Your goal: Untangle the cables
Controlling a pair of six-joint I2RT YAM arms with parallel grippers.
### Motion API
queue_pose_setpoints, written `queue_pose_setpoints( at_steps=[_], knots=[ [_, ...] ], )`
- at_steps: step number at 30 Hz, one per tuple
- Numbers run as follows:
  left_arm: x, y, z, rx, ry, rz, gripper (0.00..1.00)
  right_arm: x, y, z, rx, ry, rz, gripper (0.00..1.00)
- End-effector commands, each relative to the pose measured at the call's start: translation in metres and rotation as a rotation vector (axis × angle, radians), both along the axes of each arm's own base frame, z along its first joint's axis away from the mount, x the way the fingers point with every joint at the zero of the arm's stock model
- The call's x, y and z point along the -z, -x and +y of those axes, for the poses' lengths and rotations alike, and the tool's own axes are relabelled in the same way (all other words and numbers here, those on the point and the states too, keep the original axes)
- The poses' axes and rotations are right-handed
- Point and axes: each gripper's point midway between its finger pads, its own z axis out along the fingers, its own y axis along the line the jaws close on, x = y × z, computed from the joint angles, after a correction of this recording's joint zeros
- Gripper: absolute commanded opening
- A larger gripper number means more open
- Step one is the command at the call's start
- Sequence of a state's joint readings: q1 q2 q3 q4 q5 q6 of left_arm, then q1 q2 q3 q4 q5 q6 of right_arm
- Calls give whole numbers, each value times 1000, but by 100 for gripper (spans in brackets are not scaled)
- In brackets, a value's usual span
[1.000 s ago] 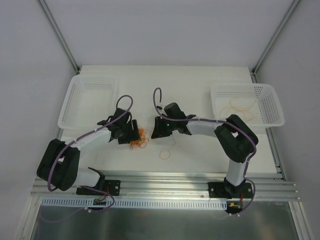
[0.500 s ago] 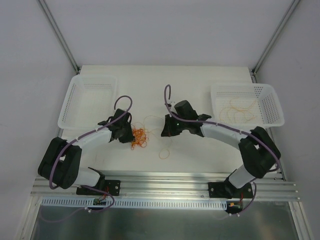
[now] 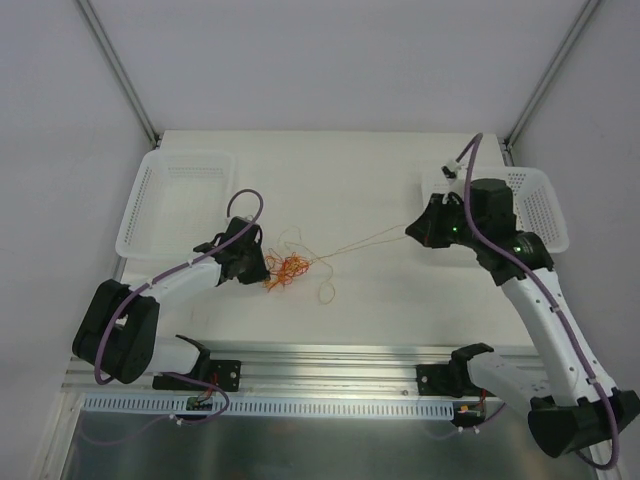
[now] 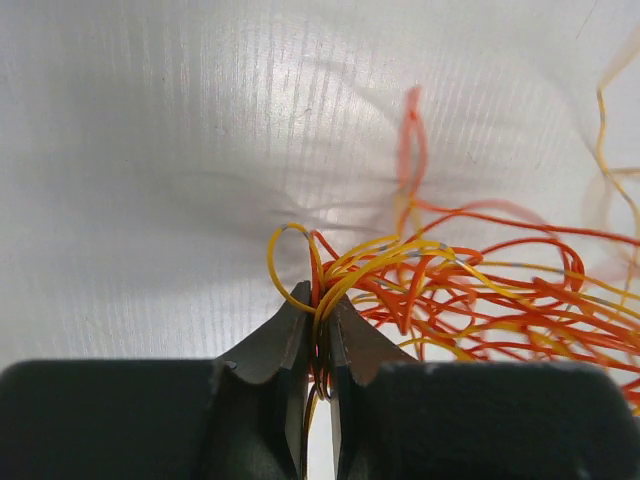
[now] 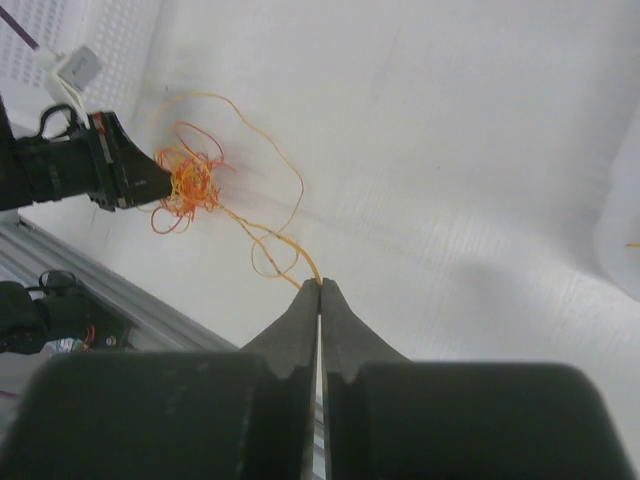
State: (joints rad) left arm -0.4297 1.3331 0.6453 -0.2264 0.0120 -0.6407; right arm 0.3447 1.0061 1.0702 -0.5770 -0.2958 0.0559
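Mid-table, cables (image 3: 286, 270) in a red-orange and yellow tangle, left gripper (image 4: 318, 300) clamped tight on its left side, right gripper (image 5: 320, 286) closed on two yellow strands (image 3: 370, 239) (stretched taut), by the right-hand basket (image 3: 548, 215).

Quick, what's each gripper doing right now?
Left gripper: shut on the cable tangle.
Right gripper: shut on two yellow-orange strands stretched from the tangle.

No text, label or number is legible.
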Motion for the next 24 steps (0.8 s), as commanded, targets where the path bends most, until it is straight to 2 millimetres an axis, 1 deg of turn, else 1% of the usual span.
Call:
queue_pose_setpoints(
  at_steps=[1, 3, 4, 6, 7, 8, 12, 14, 15, 16, 18, 19, 20, 21, 23, 24],
  knots=[
    [3, 1, 17, -41, -60, -1, 0, -56, 17, -43, 69, 64, -118, 0],
    [6, 3, 18, -43, -63, 9, 0, -75, 22, -54, 96, 74, -161, 1],
    [6, 4, 19, -45, -65, 10, 0, -90, 26, -64, 121, 88, -190, 1],
    [7, 4, 20, -47, -65, 13, 0, -106, 31, -73, 147, 103, -230, 1],
    [8, 5, 20, -49, -67, 15, 0, -110, 33, -79, 167, 114, -233, 1],
    [8, 6, 21, -49, -70, 18, 0, -125, 36, -81, 169, 112, -270, 1],
    [7, 7, 24, -56, -80, 11, 0, -150, 44, -81, 175, 90, -327, 1],
    [6, 8, 26, -60, -87, 8, 0, -153, 44, -81, 175, 87, -334, 1],
    [4, 8, 26, -60, -86, 2, 0, -150, 42, -80, 169, 84, -323, 1],
    [2, 7, 26, -57, -85, -4, 0, -146, 42, -75, 144, 70, -303, 1],
    [-4, 7, 26, -50, -78, -22, 0, -131, 41, -67, 120, 36, -251, 1],
    [-6, 7, 25, -33, -76, -29, 0, -108, 36, -60, 98, 15, -194, 1],
    [-13, 7, 20, -13, -47, -42, 0, -96, 36, -57, 92, 1, -166, 1],
    [-15, 9, 18, 10, -39, -47, 0, -62, 34, -54, 99, -8, -72, 1],
    [-23, 10, 11, 41, -1, -62, 1, -32, 36, -51, 96, -23, 7, 1],
    [-25, 14, 5, 68, 33, -57, 2, -14, 38, -50, 91, -18, 51, 13]
  ],
)
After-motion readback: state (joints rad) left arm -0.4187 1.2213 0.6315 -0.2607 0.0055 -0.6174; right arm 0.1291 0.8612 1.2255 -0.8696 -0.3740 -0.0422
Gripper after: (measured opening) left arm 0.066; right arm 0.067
